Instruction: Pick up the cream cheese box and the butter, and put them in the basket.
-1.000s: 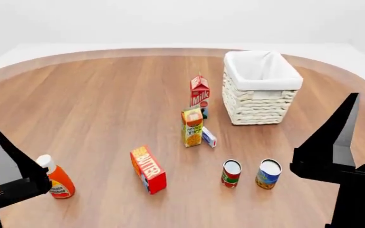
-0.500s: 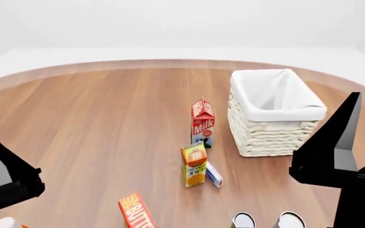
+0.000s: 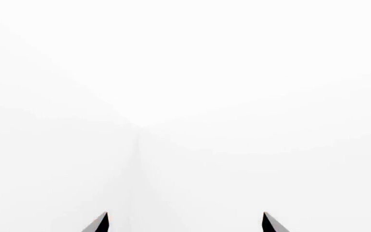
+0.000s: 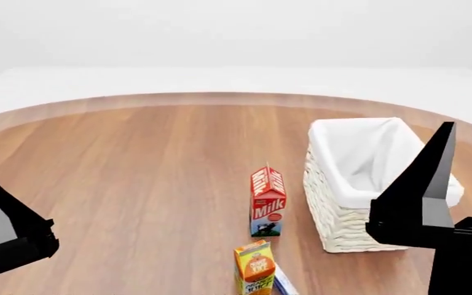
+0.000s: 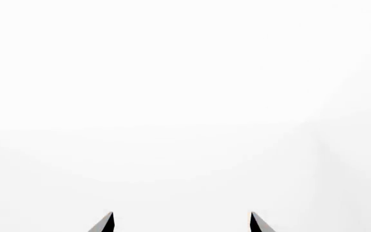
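Basket (image 4: 359,184) is being taken as the landmark: white wicker, cloth liner folded over its rim, standing on the wooden table (image 4: 137,166).

Right gripper (image 5: 179,223) is being held spread, nothing between the two dark fingertips (image 5: 106,223), only blank white being faced in its wrist view. In the head view it is being seen raised in front of the basket's right side, partly covering it.

Left gripper (image 3: 184,223) is likewise being held parted and empty, white background only; in the head view it is being seen well apart from the basket, far to its left.

Milk carton (image 4: 267,201) is standing upright just left of the basket. Orange juice carton (image 4: 254,269) is standing nearer the robot than the milk. Cream cheese box (image 4: 284,285) is only being glimpsed as a white-and-blue sliver beside the juice carton, cut by the frame edge. Butter is out of view.
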You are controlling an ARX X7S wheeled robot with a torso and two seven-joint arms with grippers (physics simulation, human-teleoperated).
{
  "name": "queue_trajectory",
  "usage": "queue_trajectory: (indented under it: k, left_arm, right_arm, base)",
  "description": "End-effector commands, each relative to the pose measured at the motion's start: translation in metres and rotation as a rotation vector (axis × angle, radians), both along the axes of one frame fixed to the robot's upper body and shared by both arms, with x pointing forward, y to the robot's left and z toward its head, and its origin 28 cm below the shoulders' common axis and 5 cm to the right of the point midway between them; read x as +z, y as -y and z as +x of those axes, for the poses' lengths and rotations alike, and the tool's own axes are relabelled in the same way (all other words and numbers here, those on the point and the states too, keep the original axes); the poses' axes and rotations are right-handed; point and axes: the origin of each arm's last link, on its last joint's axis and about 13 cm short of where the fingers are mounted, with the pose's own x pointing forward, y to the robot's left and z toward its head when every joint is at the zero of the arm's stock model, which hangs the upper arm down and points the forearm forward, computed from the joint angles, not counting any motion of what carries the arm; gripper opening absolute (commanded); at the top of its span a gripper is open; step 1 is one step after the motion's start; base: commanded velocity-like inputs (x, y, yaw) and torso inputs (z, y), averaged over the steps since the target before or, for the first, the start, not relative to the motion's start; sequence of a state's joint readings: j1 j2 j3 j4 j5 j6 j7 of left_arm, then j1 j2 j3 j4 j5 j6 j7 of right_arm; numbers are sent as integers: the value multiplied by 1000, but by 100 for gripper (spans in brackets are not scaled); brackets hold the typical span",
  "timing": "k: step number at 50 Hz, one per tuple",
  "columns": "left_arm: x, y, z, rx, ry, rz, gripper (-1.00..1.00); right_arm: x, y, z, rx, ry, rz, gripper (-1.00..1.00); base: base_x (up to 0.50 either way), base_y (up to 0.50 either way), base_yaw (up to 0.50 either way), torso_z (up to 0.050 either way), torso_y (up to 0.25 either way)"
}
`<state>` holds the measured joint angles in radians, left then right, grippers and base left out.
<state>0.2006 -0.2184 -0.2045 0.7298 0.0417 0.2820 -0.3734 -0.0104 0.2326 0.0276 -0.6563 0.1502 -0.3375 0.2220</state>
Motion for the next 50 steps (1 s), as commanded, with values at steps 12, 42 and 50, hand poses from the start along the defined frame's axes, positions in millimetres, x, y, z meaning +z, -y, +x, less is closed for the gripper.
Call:
queue_trajectory:
  k: [12, 42, 50]
  left_arm:
    - [-3, -2, 0, 17, -10, 8, 100]
    - [-5, 1, 2, -2, -34, 13, 100]
    - [-5, 1, 2, -2, -35, 11, 100]
  right_arm:
    - [1, 1, -1, -6, -67, -64, 100]
    - [9, 5, -14, 317, -1022, -172, 100]
    - [7, 6, -8, 388, -1116, -131, 100]
  base:
    - [500, 10, 0, 0, 0]
    - [33, 1, 0, 0, 0]
    - [0, 0, 0, 0, 0]
